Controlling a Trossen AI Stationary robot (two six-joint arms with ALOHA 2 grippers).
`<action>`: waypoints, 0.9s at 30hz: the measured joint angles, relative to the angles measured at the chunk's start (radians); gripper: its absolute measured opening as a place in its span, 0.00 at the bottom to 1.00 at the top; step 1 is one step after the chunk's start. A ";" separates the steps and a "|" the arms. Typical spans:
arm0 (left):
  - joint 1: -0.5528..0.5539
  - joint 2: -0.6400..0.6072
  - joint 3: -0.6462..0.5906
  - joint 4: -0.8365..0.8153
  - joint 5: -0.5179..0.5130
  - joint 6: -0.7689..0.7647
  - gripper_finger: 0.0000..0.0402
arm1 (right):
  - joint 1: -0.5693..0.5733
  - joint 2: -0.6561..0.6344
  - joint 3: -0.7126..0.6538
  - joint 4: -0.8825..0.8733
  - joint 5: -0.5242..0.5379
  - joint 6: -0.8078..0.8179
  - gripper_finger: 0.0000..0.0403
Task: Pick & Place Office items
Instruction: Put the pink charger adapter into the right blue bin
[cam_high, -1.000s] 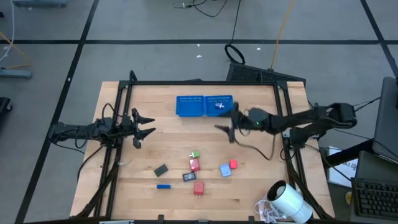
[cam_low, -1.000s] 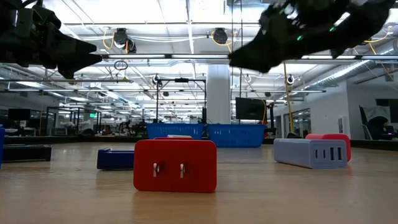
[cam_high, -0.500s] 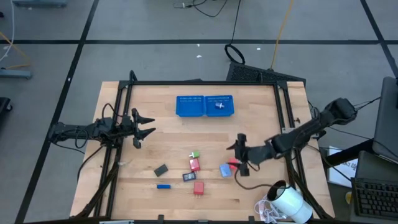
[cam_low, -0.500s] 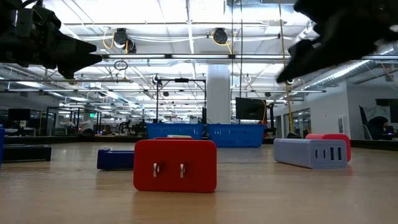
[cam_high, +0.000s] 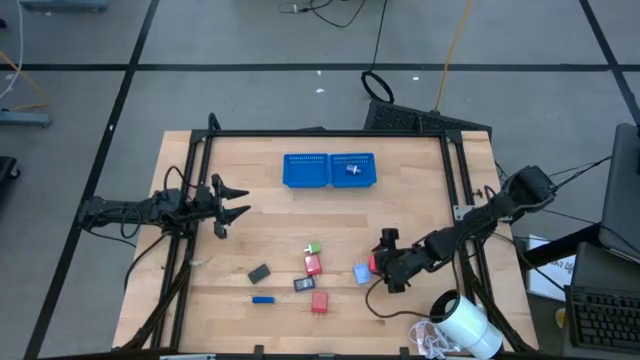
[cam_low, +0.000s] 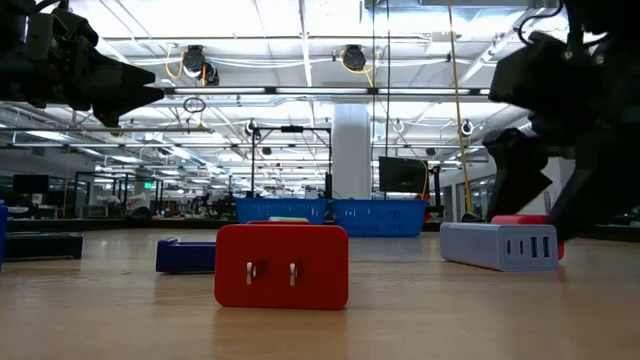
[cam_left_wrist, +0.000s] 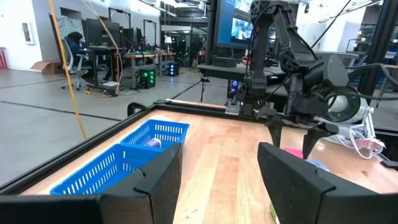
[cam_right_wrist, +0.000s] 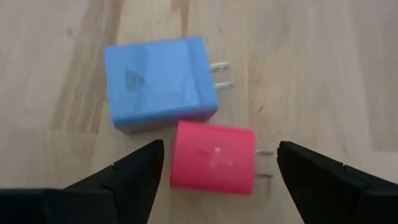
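With my right pincer (cam_right_wrist: 217, 171) spread wide, I hover over a red charger (cam_right_wrist: 213, 157). It touches a light blue charger (cam_right_wrist: 160, 82). My left pincer (cam_high: 232, 203) waits open, empty.

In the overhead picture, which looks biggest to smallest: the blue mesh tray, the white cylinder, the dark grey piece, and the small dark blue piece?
1. Blue mesh tray, plainly the largest.
2. White cylinder, partly cut off by the picture's lower edge.
3. Dark grey piece.
4. Dark blue piece, a thin sliver; close to the grey one, so that order is unsure.
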 joint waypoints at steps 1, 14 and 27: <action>0.000 0.000 0.000 0.000 0.000 0.000 0.53 | -0.004 0.005 0.000 -0.001 -0.018 0.003 0.74; 0.000 0.000 0.000 0.000 0.000 0.000 0.53 | -0.012 0.008 0.000 0.002 -0.046 0.002 0.69; 0.000 0.000 0.000 0.000 0.000 0.000 0.53 | -0.013 0.007 0.000 0.002 -0.045 -0.059 0.45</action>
